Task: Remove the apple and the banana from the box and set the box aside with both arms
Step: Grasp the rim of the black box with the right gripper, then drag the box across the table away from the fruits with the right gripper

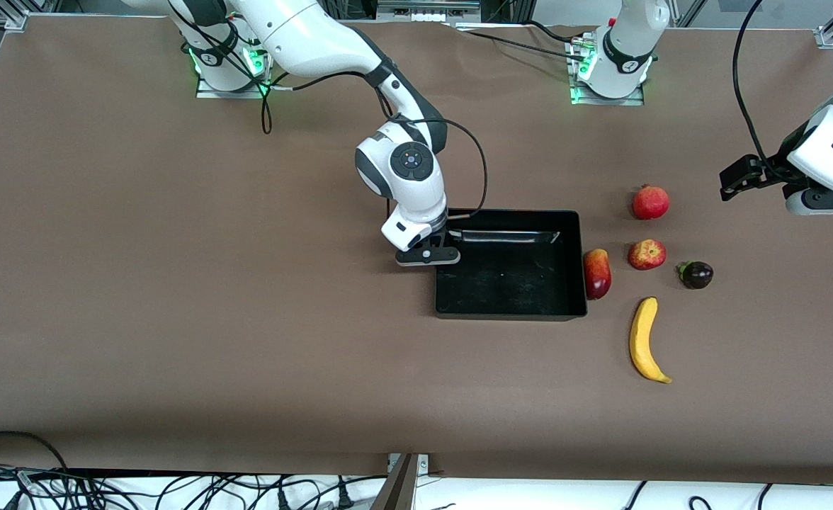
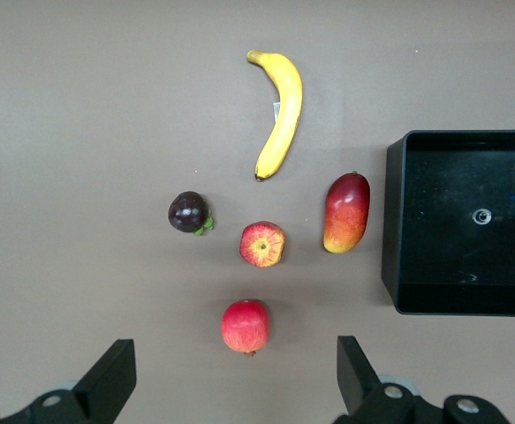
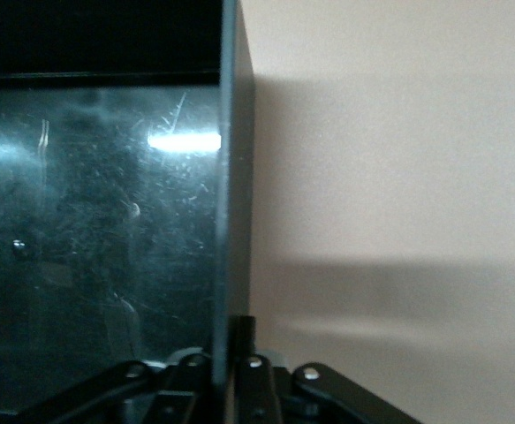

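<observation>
The black box (image 1: 508, 310) stands mid-table, empty. My right gripper (image 1: 436, 248) is shut on the box's wall (image 3: 232, 177) at the right arm's end; the wall runs between its fingers (image 3: 245, 331). Beside the box toward the left arm's end lie the mango (image 1: 597, 273), apple (image 1: 647, 254), pomegranate (image 1: 650, 202), dark purple fruit (image 1: 696, 275) and banana (image 1: 643, 340). My left gripper (image 1: 739, 178) is open and empty, up in the air over bare table near the pomegranate (image 2: 246, 326). The box (image 2: 398, 221) also shows in the left wrist view.
The brown table top (image 1: 176, 283) stretches wide toward the right arm's end. The arm bases (image 1: 608, 71) stand along the edge farthest from the front camera. Cables (image 1: 105, 489) lie below the table's near edge.
</observation>
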